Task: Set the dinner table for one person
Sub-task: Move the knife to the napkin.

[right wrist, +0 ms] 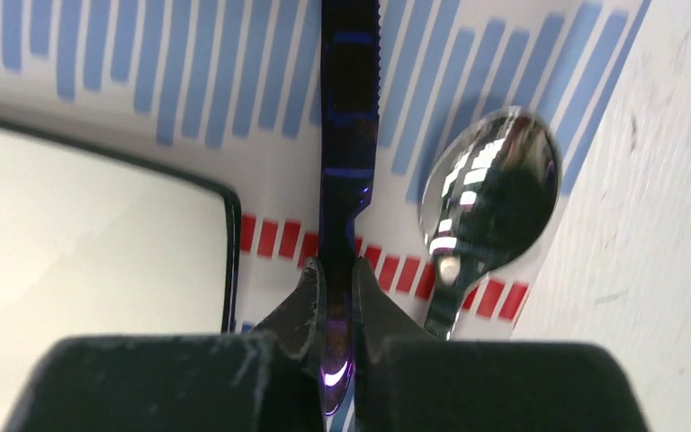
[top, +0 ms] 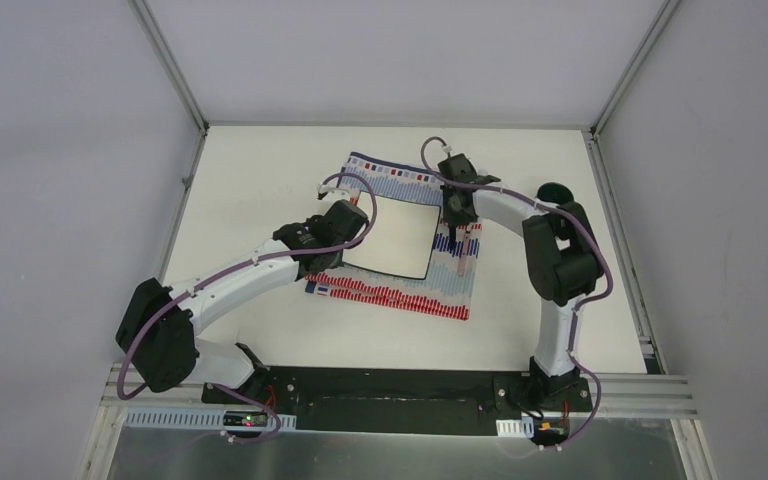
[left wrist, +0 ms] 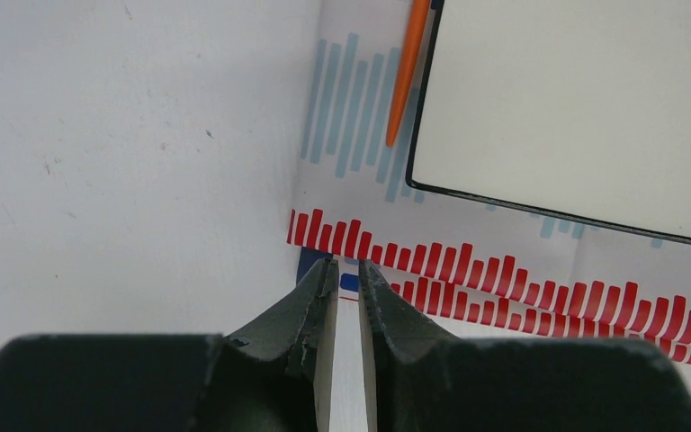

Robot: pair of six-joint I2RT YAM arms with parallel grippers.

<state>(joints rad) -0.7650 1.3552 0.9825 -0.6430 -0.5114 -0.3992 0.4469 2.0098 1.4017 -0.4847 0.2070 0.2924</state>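
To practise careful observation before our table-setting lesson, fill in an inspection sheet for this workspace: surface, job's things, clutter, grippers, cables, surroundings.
Surface: matte white dinner table, faint scuffs.
Job's things: striped cloth under square plate; orange handle left of the plate; knife and spoon to its right.
Clutter: nothing seen.
Grippers: right gripper shut on knife; left gripper nearly closed at the cloth's corner, grip unclear.
Cables: purple cables along both arms.
Surroundings: grey walls, aluminium rails.

Bare bench [left wrist: 126, 162] is being left free to the left of the left jaws; ahead, the way is being blocked by an orange handle [left wrist: 408, 72] and the plate [left wrist: 576, 99]. The right jaws are being flanked by plate and spoon [right wrist: 490, 193].
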